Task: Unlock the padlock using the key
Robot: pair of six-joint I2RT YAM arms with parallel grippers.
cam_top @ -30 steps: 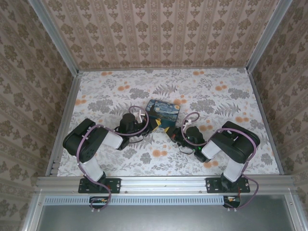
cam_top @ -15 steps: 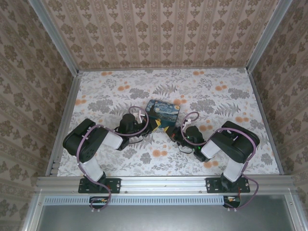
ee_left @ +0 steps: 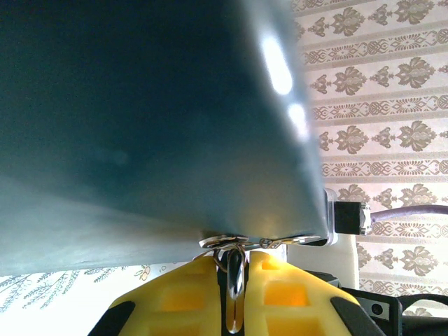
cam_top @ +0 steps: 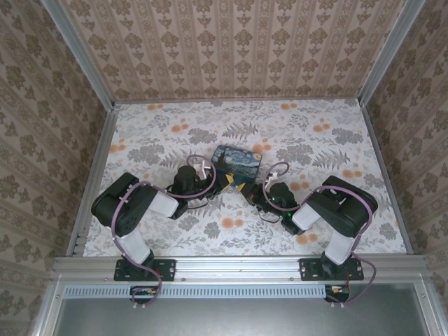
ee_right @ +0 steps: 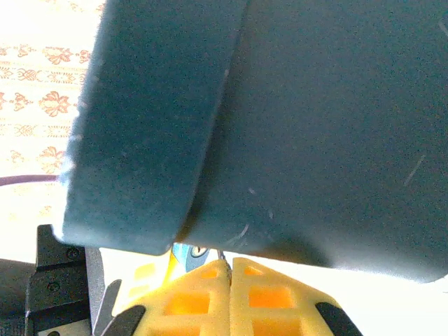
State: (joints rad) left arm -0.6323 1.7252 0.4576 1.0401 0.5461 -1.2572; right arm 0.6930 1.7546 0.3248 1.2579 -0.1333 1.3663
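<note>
Top view: the 2 arms reach to the near corner of the painted box (cam_top: 236, 162) on the flowered worktop (cam_top: 315, 140). The left claw (cam_top: 224, 180) and right claw (cam_top: 248, 190) almost meet there. The lock is too small to pick out here.

Left wrist view: the left claw's yellow fingers (ee_left: 182, 294) are clamped on a thin silvery piece (ee_left: 234, 269) hanging at the box's lower edge. I cannot tell whether it is shackle or key.

Right wrist view: the right claw's fingers are pressed together. A small blue bit, likely the padlock (ee_right: 183, 253), sits just beside them under the box's edge.

The step in hand looks like bringing key and lock together. Next comes fine alignment, then a turn while the other claw steadies the lock. The box's dark wall crowds both claws and hides the keyhole.
</note>
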